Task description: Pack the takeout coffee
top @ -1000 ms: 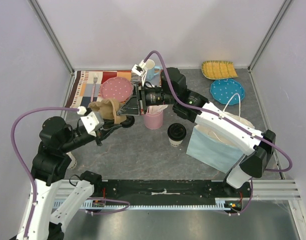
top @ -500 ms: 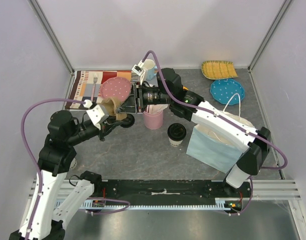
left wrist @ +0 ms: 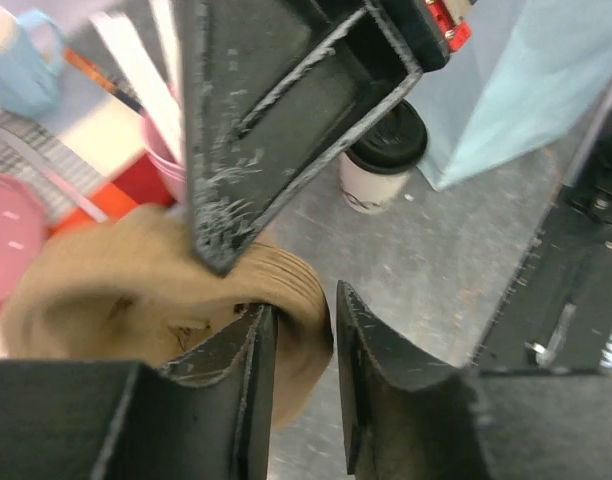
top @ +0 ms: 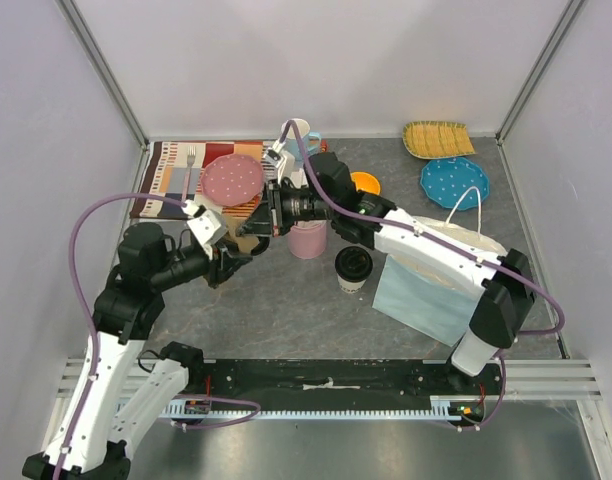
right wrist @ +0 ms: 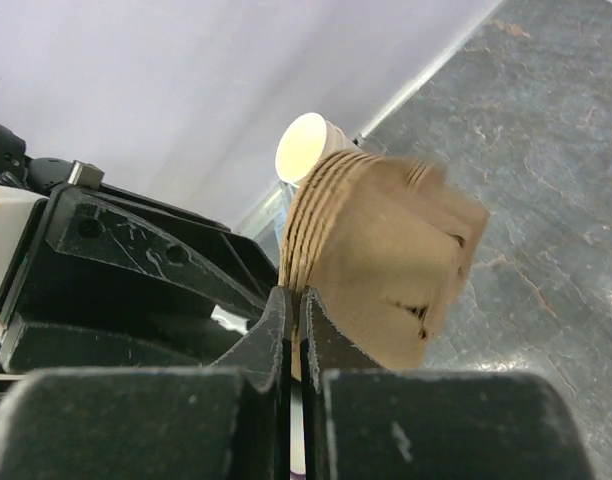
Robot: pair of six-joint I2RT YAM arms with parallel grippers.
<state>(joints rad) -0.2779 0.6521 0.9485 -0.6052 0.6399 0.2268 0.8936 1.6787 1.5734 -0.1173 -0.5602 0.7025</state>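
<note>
The takeout coffee (top: pixel 353 268), an off-white paper cup with a black lid, stands on the table left of the light-blue paper bag (top: pixel 426 290); the left wrist view shows that cup (left wrist: pixel 381 160) too. A brown cardboard sleeve (top: pixel 243 243) hangs above the table between both grippers. My right gripper (right wrist: pixel 294 295) is shut on the sleeve's (right wrist: pixel 386 260) ribbed edge. My left gripper (left wrist: pixel 301 300) stands open around the sleeve's (left wrist: pixel 116 270) other edge, one finger against it, the other apart.
A pink cup of sticks (top: pixel 308 240) stands just behind the coffee. A blue mug (left wrist: pixel 21 70), a pink plate (top: pixel 233 178) and a fork on a patterned mat (top: pixel 189 165) lie at the back left. A blue plate (top: pixel 454 182) and a yellow dish (top: pixel 438 138) sit at the back right.
My right gripper has shut on the sleeve. My left gripper's jaws have parted from it. Both arms have shifted, with the sleeve now lower and nearer the pink cup.
</note>
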